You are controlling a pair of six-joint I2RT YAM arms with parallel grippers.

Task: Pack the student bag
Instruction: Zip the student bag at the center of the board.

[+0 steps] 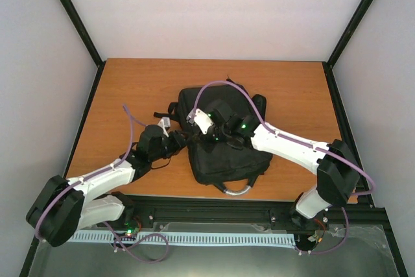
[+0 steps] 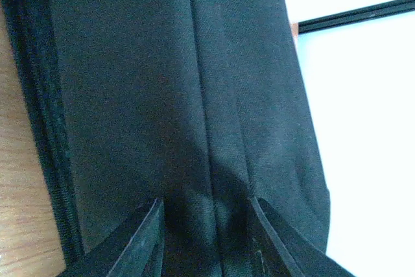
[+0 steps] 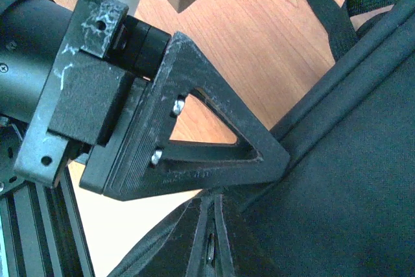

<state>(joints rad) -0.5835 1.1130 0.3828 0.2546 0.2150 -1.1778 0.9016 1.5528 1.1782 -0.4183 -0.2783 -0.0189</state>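
Left jaws parted against student bag [image 2: 162, 95], wooden table [image 1: 130, 89]

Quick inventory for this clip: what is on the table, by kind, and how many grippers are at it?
Black backpack: 1
Grippers: 2, the left gripper and the right gripper, both at the backpack
Other loose items on the table: 0 visible
Total: 3

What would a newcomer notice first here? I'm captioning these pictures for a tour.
The big black backpack lying mid-table on the wooden tabletop, its silvery handle pointing toward the arm bases. Both arms crowd over it: the left claw presses against the bag's fabric at its left edge, and the right claw is shut at that same edge.
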